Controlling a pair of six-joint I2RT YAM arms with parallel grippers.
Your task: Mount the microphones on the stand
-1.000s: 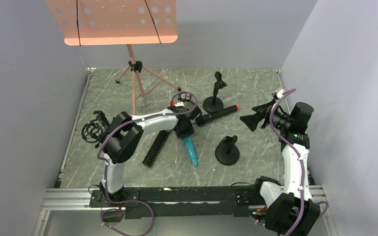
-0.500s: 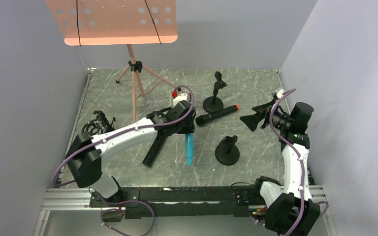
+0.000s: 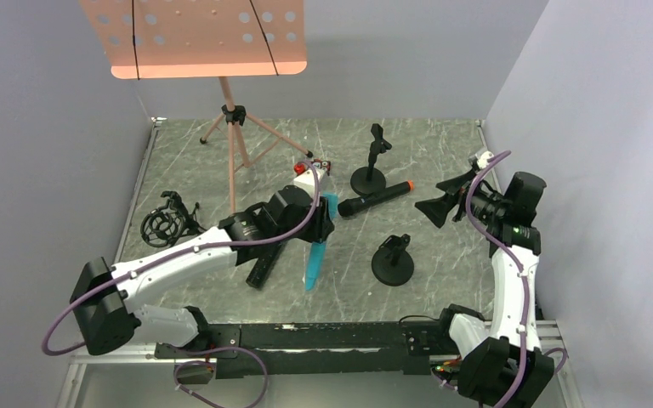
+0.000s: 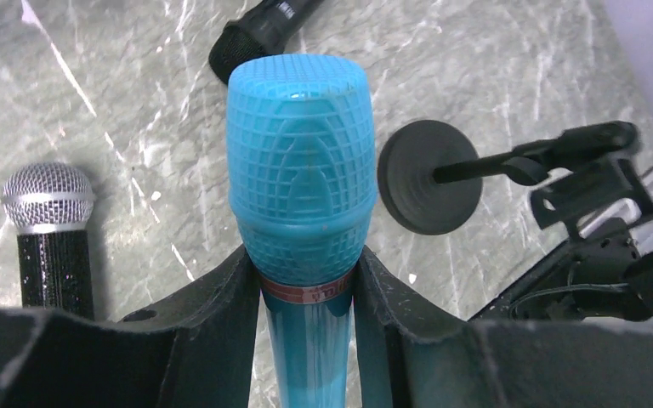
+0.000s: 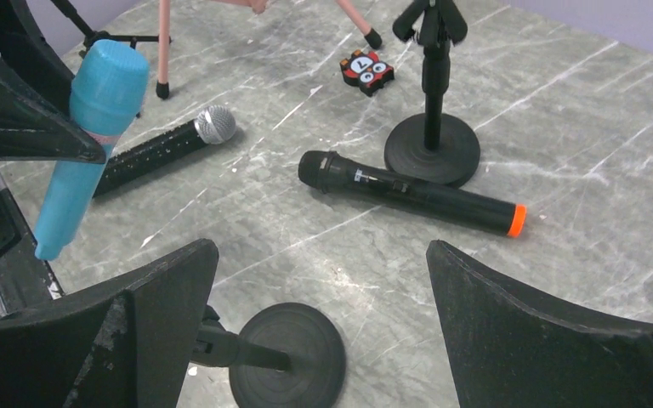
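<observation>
My left gripper (image 3: 322, 223) is shut on the bright blue microphone (image 3: 314, 259), held just under its mesh head (image 4: 299, 161). The mic is off the table and tilted. Its handle slants down toward the near edge. The black microphone with the silver mesh head (image 4: 48, 200) lies on the table beside it, partly under my left arm (image 3: 259, 270). The black microphone with the orange end (image 3: 374, 197) lies flat between two black stands, one far (image 3: 368, 178) and one near (image 3: 392, 263). My right gripper (image 3: 442, 204) hangs open at the right, above the near stand's base (image 5: 287, 357), holding nothing.
A pink music stand (image 3: 195, 34) on a tripod rises at the back left. A round black shock mount (image 3: 164, 223) sits at the left. A small red toy (image 5: 367, 70) lies left of the far stand. Grey walls close in the table's left, back and right sides.
My left arm has raised the blue microphone off the table and carried it slightly toward the back, with its shoulder swinging out to the left. The right arm has barely moved.
</observation>
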